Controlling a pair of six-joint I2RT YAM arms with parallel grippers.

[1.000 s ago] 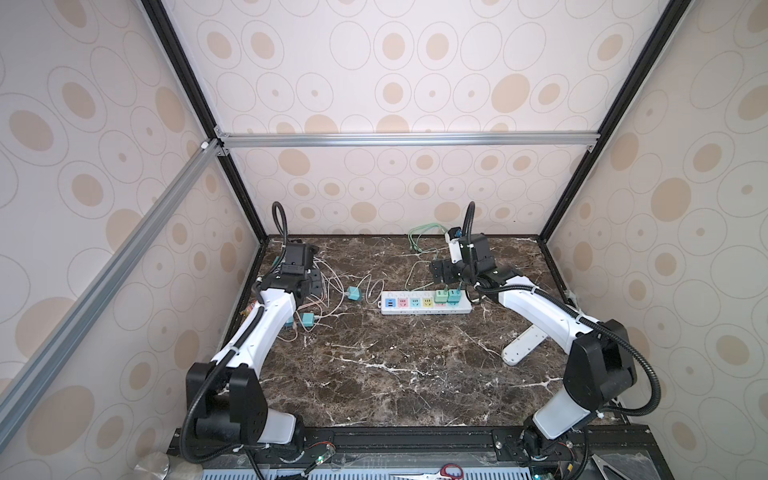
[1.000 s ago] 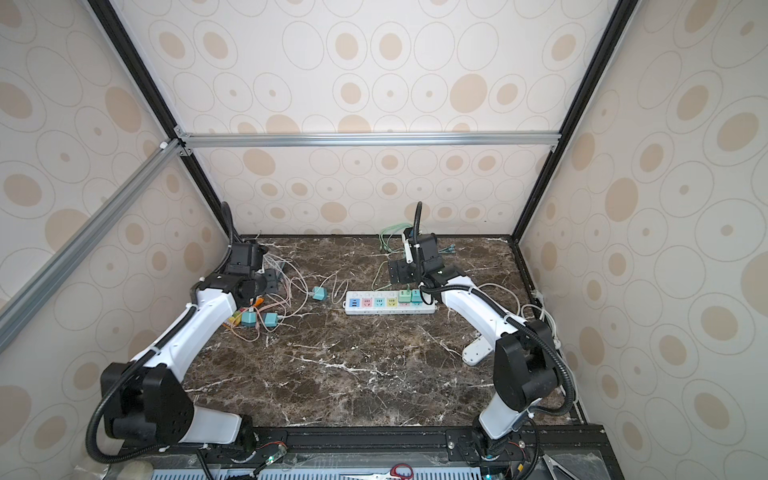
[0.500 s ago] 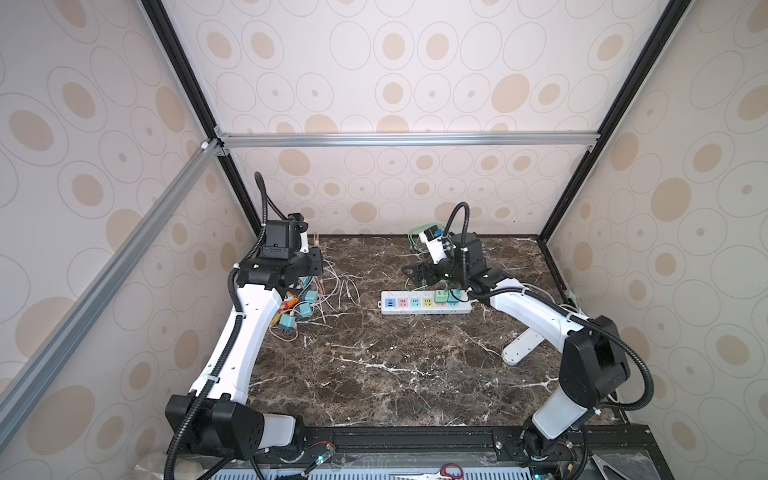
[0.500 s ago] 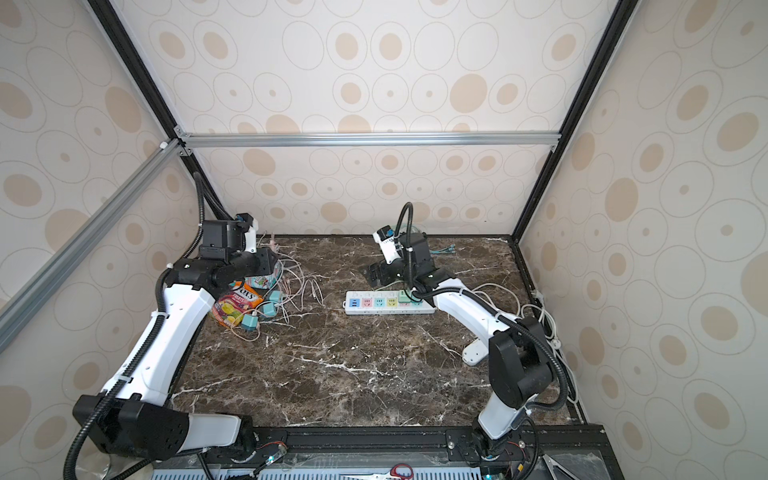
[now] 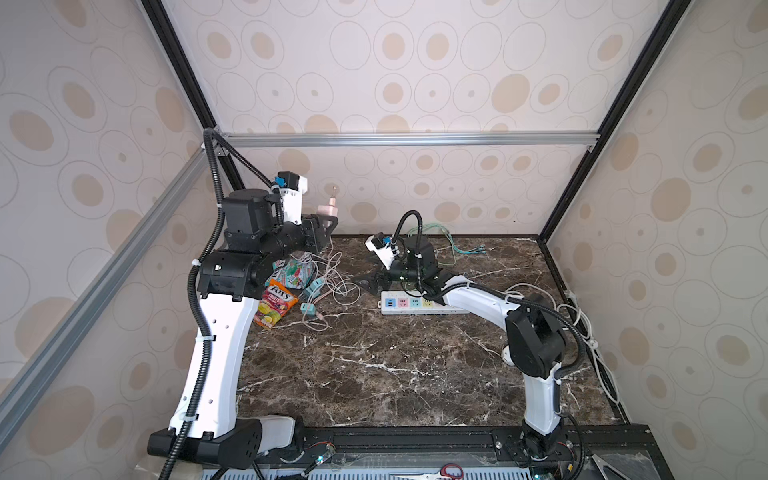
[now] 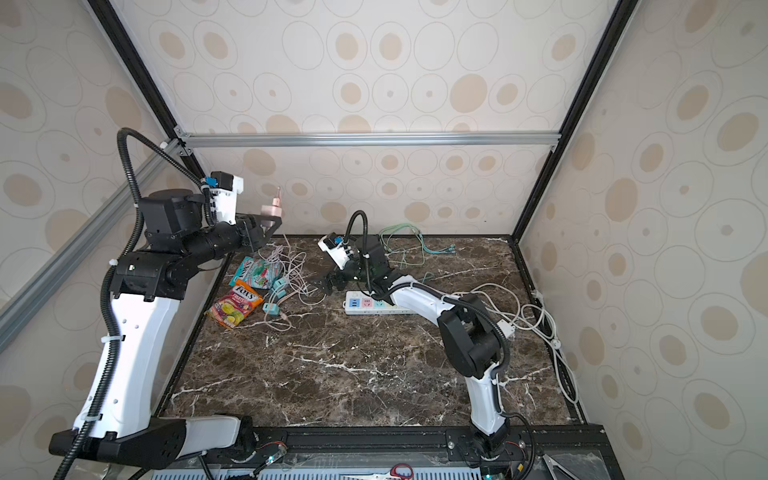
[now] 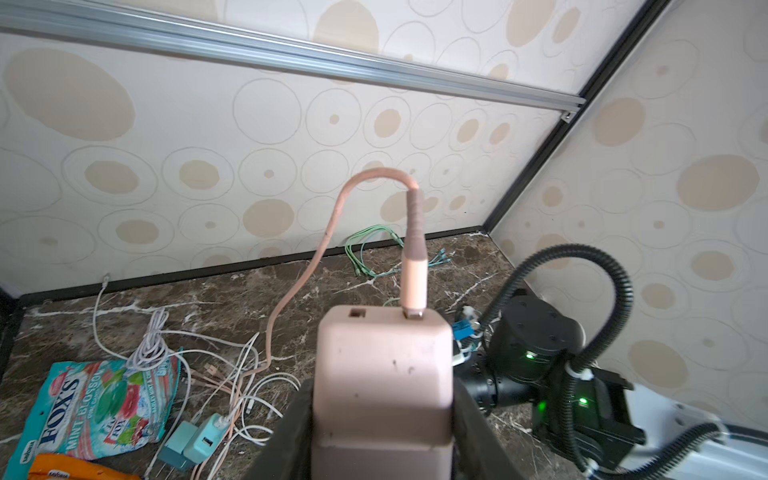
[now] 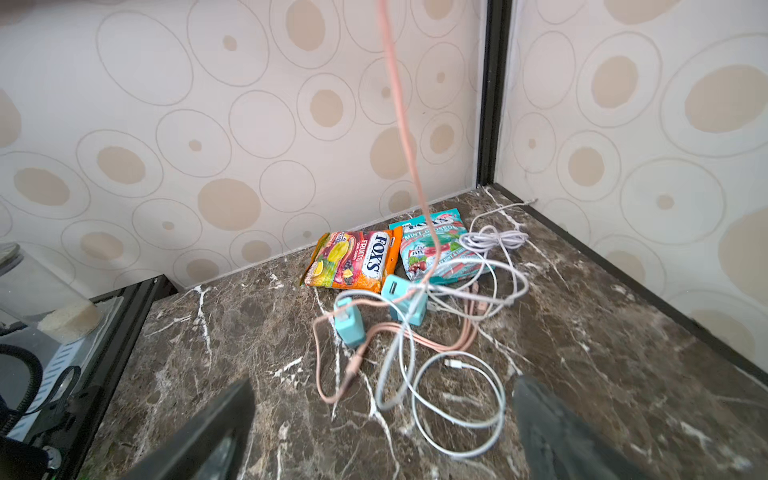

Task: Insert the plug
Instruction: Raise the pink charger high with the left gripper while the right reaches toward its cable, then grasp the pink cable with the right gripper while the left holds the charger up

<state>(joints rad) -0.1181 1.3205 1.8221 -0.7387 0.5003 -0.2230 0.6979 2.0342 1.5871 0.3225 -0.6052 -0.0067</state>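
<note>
Two closed bags, the orange bag (image 5: 276, 305) and the mint bag (image 5: 296, 272), lie at 10 o'clock on the counter (image 5: 374, 374) among teal chargers (image 8: 405, 301) and white cables (image 8: 457, 399), their contents hidden. The left fingers (image 5: 325, 227) clamp the pink charger (image 7: 382, 374) high above that corner. Only the left wrist view shows its cable (image 7: 299, 282) seated in one of two ports. The right fingers (image 5: 368, 283) are spread wide, holding nothing, well above the counter near the 9 o'clock end of the power strip (image 5: 390, 309), whose 3 o'clock end the arm covers
</note>
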